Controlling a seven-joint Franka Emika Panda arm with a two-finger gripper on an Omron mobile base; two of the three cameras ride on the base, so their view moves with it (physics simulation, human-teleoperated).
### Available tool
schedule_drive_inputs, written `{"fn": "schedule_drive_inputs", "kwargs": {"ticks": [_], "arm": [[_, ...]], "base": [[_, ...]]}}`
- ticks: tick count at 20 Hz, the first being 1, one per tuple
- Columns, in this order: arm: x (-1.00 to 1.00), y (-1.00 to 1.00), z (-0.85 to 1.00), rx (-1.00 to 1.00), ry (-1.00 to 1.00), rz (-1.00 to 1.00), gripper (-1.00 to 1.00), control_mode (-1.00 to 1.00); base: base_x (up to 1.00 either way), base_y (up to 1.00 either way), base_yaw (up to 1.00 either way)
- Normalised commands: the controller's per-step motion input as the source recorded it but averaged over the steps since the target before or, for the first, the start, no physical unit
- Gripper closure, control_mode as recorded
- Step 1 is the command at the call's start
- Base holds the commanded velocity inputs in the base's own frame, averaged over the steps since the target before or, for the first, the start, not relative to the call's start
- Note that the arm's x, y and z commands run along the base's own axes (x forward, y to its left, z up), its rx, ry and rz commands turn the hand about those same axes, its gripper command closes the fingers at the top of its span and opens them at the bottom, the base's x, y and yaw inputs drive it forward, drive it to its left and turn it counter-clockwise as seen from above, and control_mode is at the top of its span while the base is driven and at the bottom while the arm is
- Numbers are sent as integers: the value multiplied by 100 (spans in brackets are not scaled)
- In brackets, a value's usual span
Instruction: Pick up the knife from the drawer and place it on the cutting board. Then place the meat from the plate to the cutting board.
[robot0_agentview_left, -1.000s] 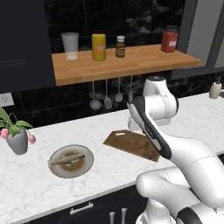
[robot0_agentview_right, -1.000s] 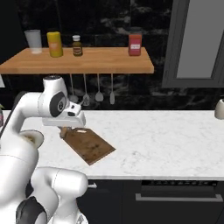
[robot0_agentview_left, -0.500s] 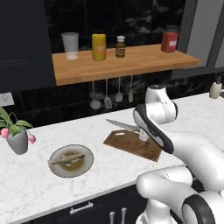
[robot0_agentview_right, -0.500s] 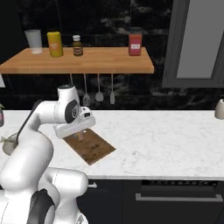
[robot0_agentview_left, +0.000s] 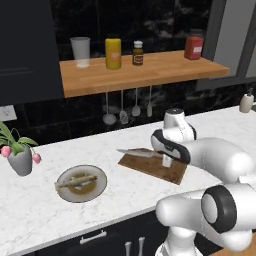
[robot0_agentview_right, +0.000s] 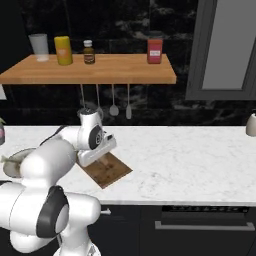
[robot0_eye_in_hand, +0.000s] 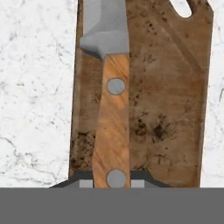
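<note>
My gripper (robot0_agentview_left: 166, 161) is shut on the brown wooden handle of the knife (robot0_eye_in_hand: 113, 131). The knife lies flat just over the cutting board (robot0_agentview_left: 156, 168), and its grey blade (robot0_agentview_left: 131, 151) reaches past the board's left end. In the hand view the handle runs along the left side of the cutting board (robot0_eye_in_hand: 170, 96), with the dark fingertips (robot0_eye_in_hand: 146, 178) on either side of the handle's butt. Whether the knife touches the wood I cannot tell. The plate (robot0_agentview_left: 98, 189) sits left of the board with the pale meat (robot0_agentview_left: 75, 180) lying on it. A black drawer front with a small silver handle (robot0_agentview_left: 93, 236) shows below the counter edge.
A potted pink flower (robot0_agentview_left: 20, 155) stands at the counter's far left. Utensils (robot0_agentview_left: 121, 107) hang under the wooden shelf (robot0_agentview_left: 145, 72), which carries a glass, jars and bottles. A small white bottle (robot0_agentview_left: 246, 101) stands at the far right. White marble counter (robot0_agentview_right: 190, 160) stretches right of the board.
The arm has swung down and forward, bringing the knife from above the counter to lie low over the cutting board. The plate and the meat have stayed where they were.
</note>
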Motion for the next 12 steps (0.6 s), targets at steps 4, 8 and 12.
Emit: {"fn": "schedule_drive_inputs", "kwargs": {"ticks": [4, 8, 12], "arm": [[59, -50, -41, 0, 0, 2, 100, -100], [44, -27, -45, 0, 0, 0, -100, -100], [32, 0, -15, 0, -1, 0, -100, -100]], "base": [[0, 0, 0], [0, 0, 0], [0, 0, 0]]}}
